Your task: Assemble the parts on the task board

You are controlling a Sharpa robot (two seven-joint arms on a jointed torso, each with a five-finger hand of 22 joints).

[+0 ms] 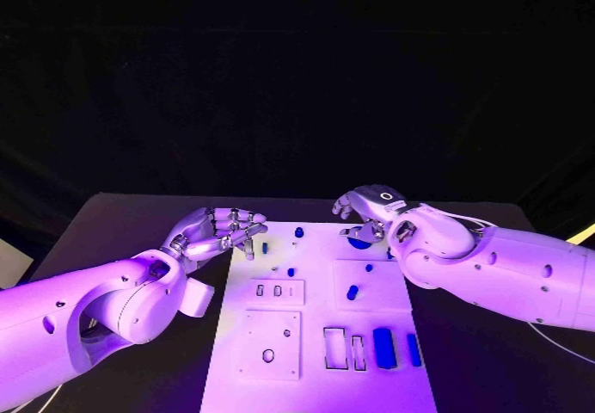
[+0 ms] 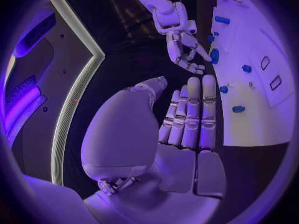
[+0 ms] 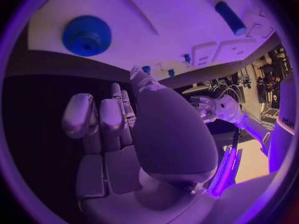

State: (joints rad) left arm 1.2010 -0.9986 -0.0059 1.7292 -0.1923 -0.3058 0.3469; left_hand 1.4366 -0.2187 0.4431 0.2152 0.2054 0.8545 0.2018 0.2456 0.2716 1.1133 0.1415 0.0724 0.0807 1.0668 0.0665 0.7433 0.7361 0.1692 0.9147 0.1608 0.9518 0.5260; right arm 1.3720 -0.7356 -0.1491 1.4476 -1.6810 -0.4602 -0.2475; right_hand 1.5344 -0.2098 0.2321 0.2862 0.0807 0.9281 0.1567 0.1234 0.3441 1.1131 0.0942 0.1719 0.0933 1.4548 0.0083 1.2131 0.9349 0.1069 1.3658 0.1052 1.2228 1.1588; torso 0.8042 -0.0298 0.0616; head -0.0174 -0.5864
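The task board (image 1: pixel 325 344) lay mid-counter with blue parts (image 1: pixel 384 348) scattered on it, most seemingly unassembled. The left robot hand (image 1: pixel 221 231) and right robot hand (image 1: pixel 370 212) hovered at its far end, fingers loosely curled, holding nothing.

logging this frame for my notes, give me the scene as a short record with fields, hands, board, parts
left hand: silver many-fingered left hand at the board's left far corner, fingers curled, holding nothing
right hand: silver right hand above the board's far edge, fingers curled, nothing seen in them
board: white flat task board on the black table
parts: round blue disc near the right hand; blue rectangular block beside the near slots
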